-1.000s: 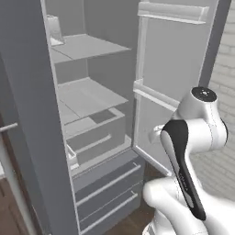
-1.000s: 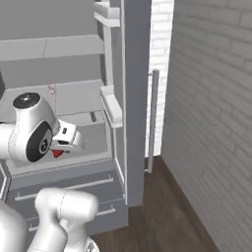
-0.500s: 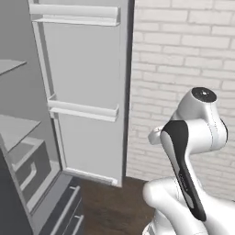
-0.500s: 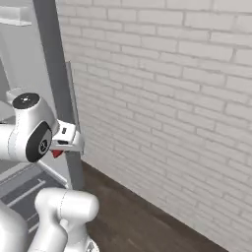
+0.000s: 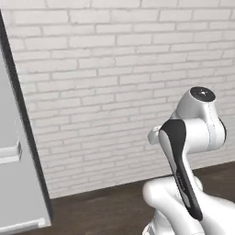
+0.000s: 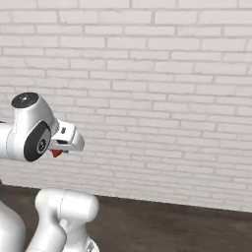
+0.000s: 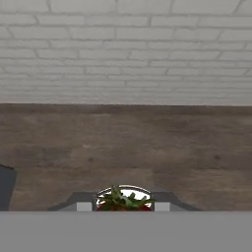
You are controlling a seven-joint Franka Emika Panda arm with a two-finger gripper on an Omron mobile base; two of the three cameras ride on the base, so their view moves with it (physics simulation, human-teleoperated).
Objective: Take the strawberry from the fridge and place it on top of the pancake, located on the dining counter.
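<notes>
Hand view: strawberry (image 7: 123,201) clamped between end effector (image 7: 123,203) fingertips.

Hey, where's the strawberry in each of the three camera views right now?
Left base view: not in it.
Right base view: the strawberry is a red speck at centre left, just under the hand.
Hand view: bottom centre, leafy top up.
Shared landmark: the white brick wall above the dark wood floor.

strawberry (image 7: 123,201) between fingers (image 7: 81,203), wall (image 7: 126,49) ahead
</notes>
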